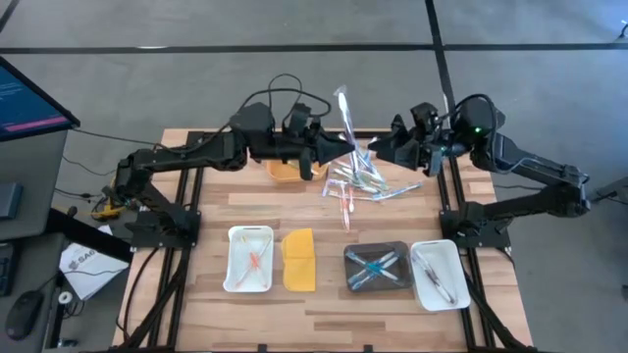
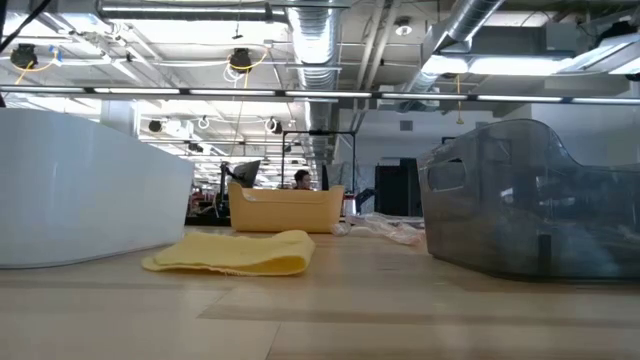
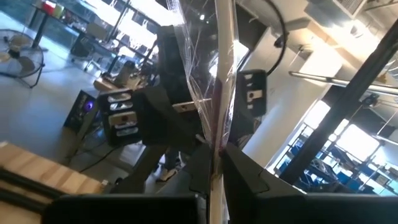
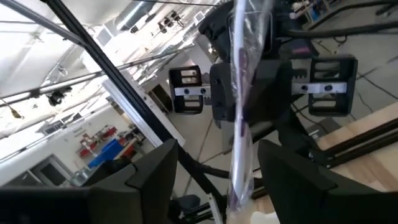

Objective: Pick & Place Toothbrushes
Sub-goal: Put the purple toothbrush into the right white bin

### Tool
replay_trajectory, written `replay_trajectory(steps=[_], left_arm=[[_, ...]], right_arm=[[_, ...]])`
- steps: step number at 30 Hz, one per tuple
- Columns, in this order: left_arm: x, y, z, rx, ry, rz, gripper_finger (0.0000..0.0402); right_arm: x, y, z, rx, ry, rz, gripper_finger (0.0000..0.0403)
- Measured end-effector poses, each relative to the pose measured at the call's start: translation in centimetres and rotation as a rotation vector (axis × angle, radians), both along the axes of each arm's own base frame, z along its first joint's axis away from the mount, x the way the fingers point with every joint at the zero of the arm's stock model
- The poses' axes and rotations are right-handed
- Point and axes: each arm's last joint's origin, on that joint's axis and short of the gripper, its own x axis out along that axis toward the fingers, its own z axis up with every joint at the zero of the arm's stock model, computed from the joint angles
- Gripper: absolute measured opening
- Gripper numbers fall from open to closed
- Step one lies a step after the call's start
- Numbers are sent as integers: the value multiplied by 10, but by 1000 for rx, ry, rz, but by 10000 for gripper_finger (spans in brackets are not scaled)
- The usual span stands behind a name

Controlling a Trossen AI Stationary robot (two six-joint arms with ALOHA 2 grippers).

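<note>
**A:** What are the two claws doing?

**B:** The left gripper is pinched shut on a clear-wrapped toothbrush, holding it upright above the far middle of the table. In the left wrist view the wrapper runs straight up from between the closed fingers. The right gripper faces it from the other side with its jaws partly open. In the right wrist view the wrapped brush hangs in the gap between its fingers, and I cannot tell if they touch it.

**A:** Where are the other toothbrushes?

**B:** A loose pile of toothbrushes lies on the table just below the grippers, too tangled to count.

**A:** How many containers?

**B:** Three trays in the near row: a white tray at left, a dark tray, and a second white tray at right, each with brushes inside. A yellow cloth lies flat beside the left one, and a yellow bin sits under the left arm.

**A:** Any writing?

**B:** None readable.
</note>
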Motion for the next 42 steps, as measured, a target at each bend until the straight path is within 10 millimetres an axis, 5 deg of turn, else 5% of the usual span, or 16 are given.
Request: replay_trajectory(steps=[15, 22, 27, 42], left_arm=[[2, 1, -7, -10, 54, 18, 13], [6, 1, -28, -40, 110, 34, 13], [9, 0, -43, -47, 152, 33, 13], [9, -4, -40, -36, 120, 24, 13]], right_arm=[[3, 4, -14, -41, 130, -33, 221], [4, 9, -17, -85, 156, -67, 221], [10, 10, -26, -75, 227, -67, 221], [42, 19, -46, -73, 313, -19, 221]])
